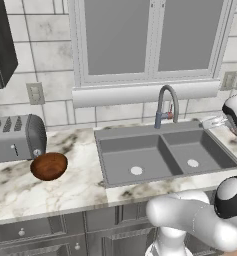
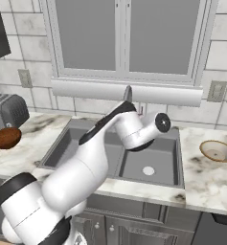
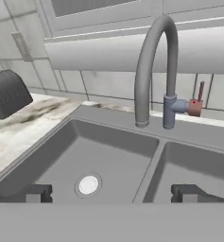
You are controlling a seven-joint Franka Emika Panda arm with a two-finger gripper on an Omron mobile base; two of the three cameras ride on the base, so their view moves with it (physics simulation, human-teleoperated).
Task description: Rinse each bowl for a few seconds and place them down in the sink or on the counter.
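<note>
The reddish-brown bowl [image 1: 49, 166] [image 2: 5, 138] sits upright on the counter [image 1: 20, 192] left of the sink [image 1: 102, 135], next to the toaster. On the counter [image 2: 206, 179] to the right of the sink [image 2: 62, 143] lies the pale beige bowl [image 2: 219, 151]. My gripper [image 3: 113, 194] is open and holds nothing, its fingertips [image 3: 38, 193] spread wide above the sink's front edge. It faces the gooseneck faucet [image 3: 153, 71] and the left basin's drain [image 3: 88, 185]. No water shows at the spout.
A silver toaster [image 1: 15, 137] [image 3: 7, 94] stands at the back left of the counter. The faucet [image 1: 166, 105] has a reddish side handle [image 3: 197, 101]. A window ledge [image 1: 145, 92] juts out above it. My arm [image 2: 100, 158] crosses over the left basin.
</note>
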